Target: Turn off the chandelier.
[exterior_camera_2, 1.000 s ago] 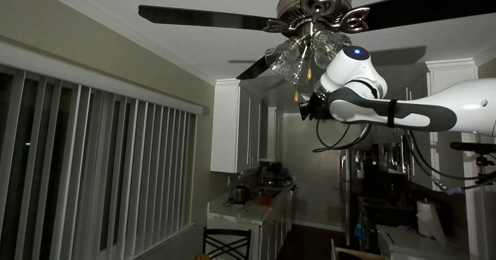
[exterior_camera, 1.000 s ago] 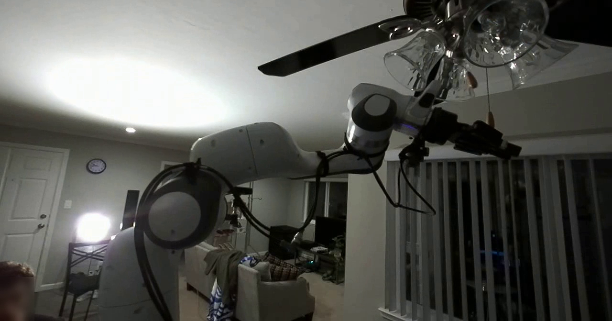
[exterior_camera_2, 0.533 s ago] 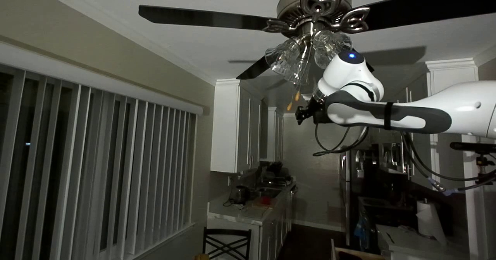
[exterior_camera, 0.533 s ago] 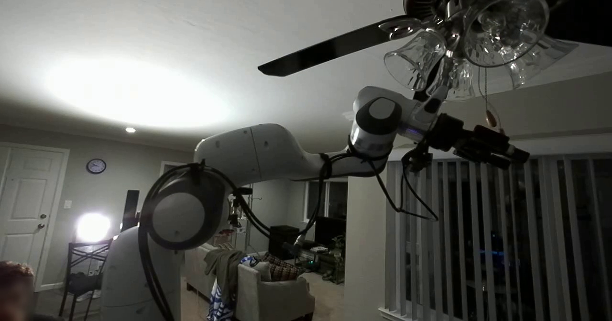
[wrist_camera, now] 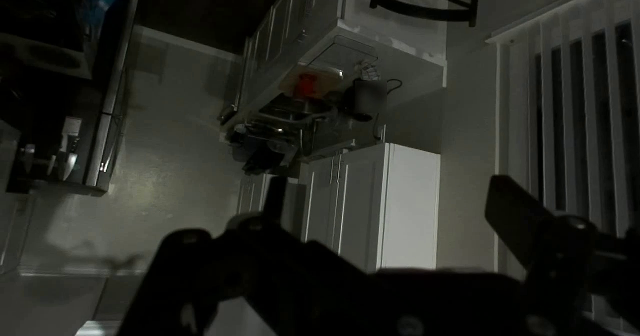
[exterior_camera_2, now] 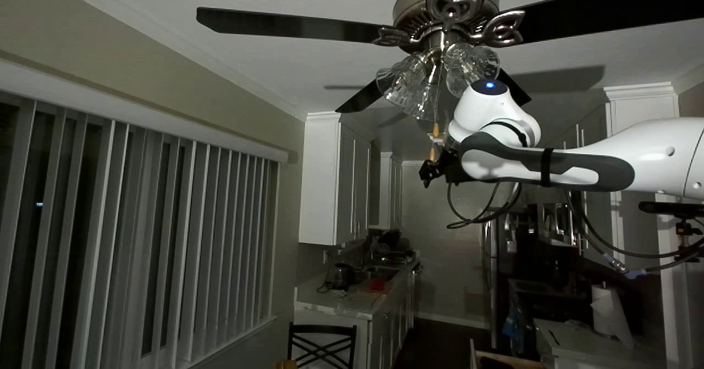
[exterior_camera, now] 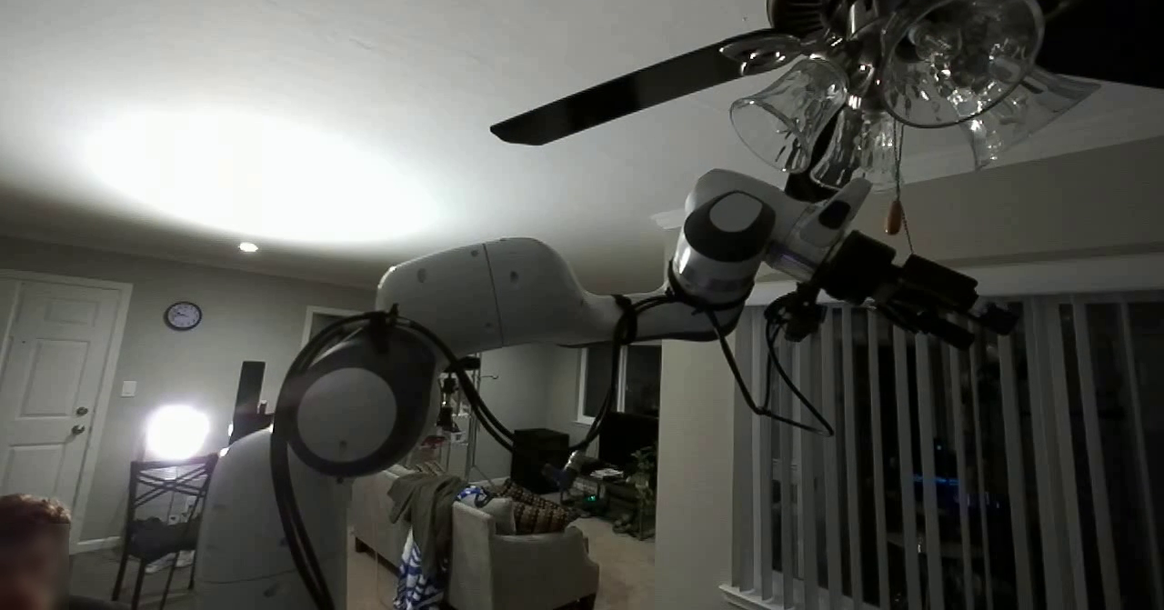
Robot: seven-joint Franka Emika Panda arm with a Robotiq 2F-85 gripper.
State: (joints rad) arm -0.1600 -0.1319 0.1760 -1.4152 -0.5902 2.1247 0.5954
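The chandelier shows in both exterior views, its clear glass shades (exterior_camera: pixel 789 112) unlit under the motor housing (exterior_camera_2: pixel 410 11) and dark blades (exterior_camera_2: pixel 291 27). Two wooden pulls dangle on chains below it: the upper pull (exterior_camera_2: pixel 436 130) hangs free, while the lower pull (exterior_camera_2: pixel 432 154) hangs just above or in front of the gripper's top. An exterior view shows only one pull (exterior_camera: pixel 894 217), with a second chain passing down behind the gripper. My gripper (wrist_camera: pixel 387 188) is open, its fingers wide apart with nothing between them. It points outward and slightly down, below the shades. The wrist view does not show the chandelier.
Vertical blinds (exterior_camera: pixel 873 446) cover the window near the gripper. White upper cabinets (exterior_camera_2: pixel 322 179) stand beyond the fan. A cable loop (exterior_camera: pixel 773 415) hangs from the wrist. A person's head (exterior_camera: pixel 32 537) shows at the lower corner.
The arm has lowered and the gripper has gone from partly open to fully open. Both pulls have swung, and the upper one now hangs lower. The shades look unlit throughout.
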